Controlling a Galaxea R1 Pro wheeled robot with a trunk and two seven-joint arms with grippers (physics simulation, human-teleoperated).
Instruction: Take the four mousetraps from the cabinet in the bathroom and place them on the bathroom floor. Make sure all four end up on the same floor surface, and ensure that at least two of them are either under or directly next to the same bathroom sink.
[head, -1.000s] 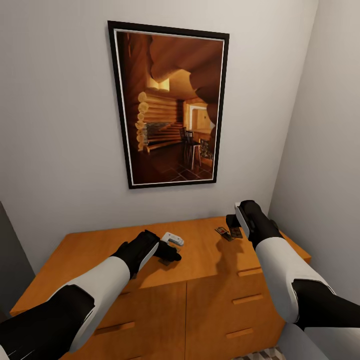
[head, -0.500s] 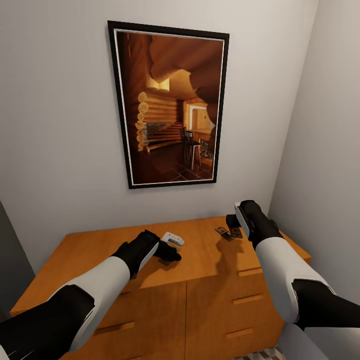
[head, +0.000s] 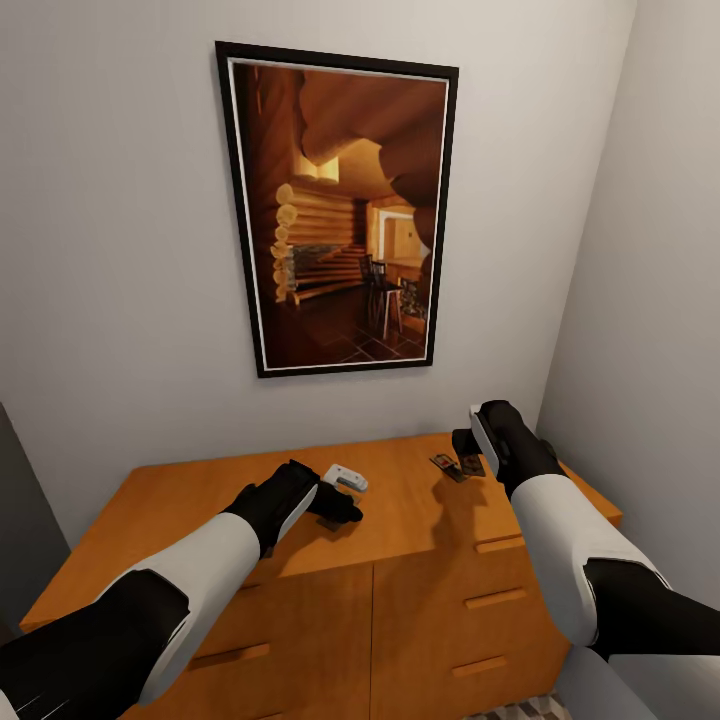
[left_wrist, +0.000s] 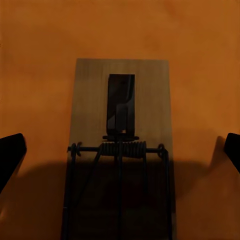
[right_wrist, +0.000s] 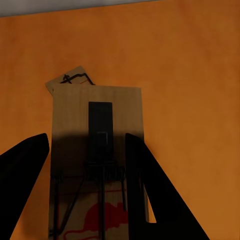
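The orange-brown cabinet (head: 400, 520) stands against the wall below me. One mousetrap (left_wrist: 120, 115) lies flat on its top, its dark wire spring visible. My left gripper (left_wrist: 122, 142) hovers over it, open, with its fingertips (left_wrist: 11, 152) wide apart on either side. In the head view this left gripper (head: 342, 512) is in the lower half, just left of centre. My right gripper (head: 465, 447) hangs open over a second mousetrap (right_wrist: 97, 125), one finger (right_wrist: 145, 190) overlapping its edge. A third mousetrap (right_wrist: 70, 79) peeks out behind it. The sink is out of view.
A small white device (head: 345, 478) lies on the cabinet top just beyond my left gripper. A large framed picture (head: 340, 210) hangs on the wall above. A grey wall closes in at the right. A sliver of patterned bathroom floor (head: 520, 710) shows below the drawers.
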